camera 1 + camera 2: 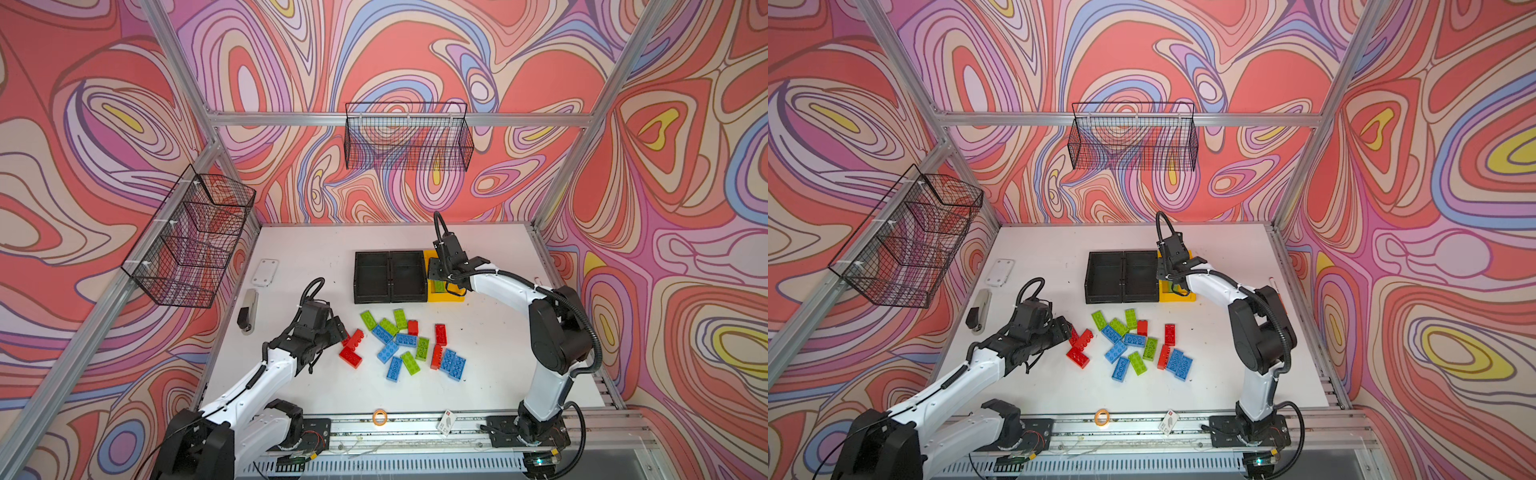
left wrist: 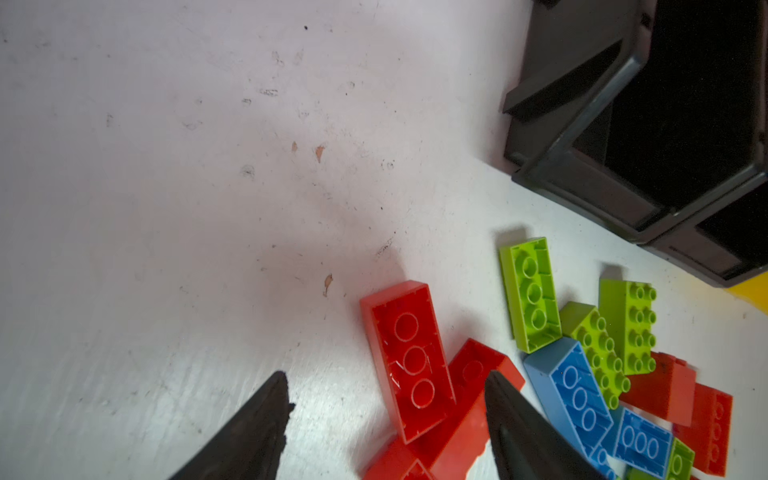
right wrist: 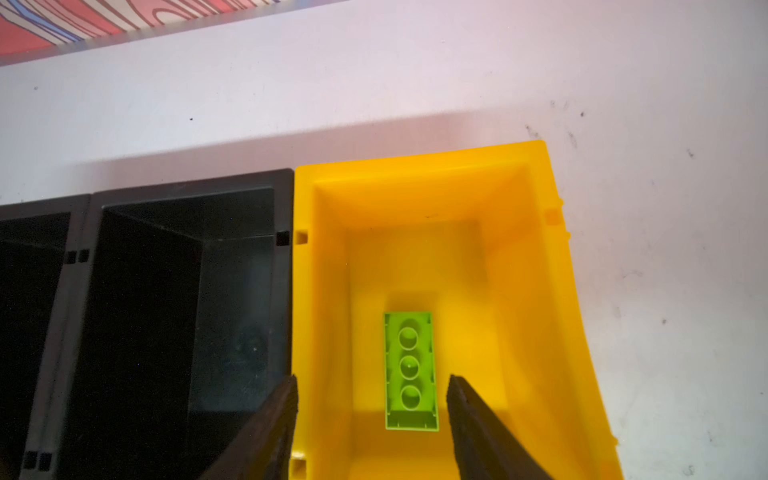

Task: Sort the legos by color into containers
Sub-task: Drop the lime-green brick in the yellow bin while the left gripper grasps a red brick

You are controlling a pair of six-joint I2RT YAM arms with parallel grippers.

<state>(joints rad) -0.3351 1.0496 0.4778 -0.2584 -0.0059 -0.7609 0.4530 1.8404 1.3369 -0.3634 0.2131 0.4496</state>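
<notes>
Red, blue and lime green legos (image 1: 405, 338) lie scattered mid-table in both top views. My left gripper (image 2: 386, 386) is open at the pile's left edge, its fingers either side of two overlapping red legos (image 2: 409, 361), holding nothing. At the back, two black containers (image 1: 372, 300) (image 1: 409, 299) stand side by side with a yellow container (image 3: 536, 291) to their right. My right gripper (image 3: 372, 380) hangs open over the yellow one. One green lego (image 3: 410, 370) lies studs-down on its floor, apart from the fingers. Both black containers look empty.
A stapler (image 1: 248, 311) and a white plate (image 1: 267, 272) lie at the table's left. A tape roll (image 1: 380, 417) and a card (image 1: 446, 423) sit at the front rail. Wire baskets hang on the left wall (image 1: 191, 241) and the back wall (image 1: 409, 139).
</notes>
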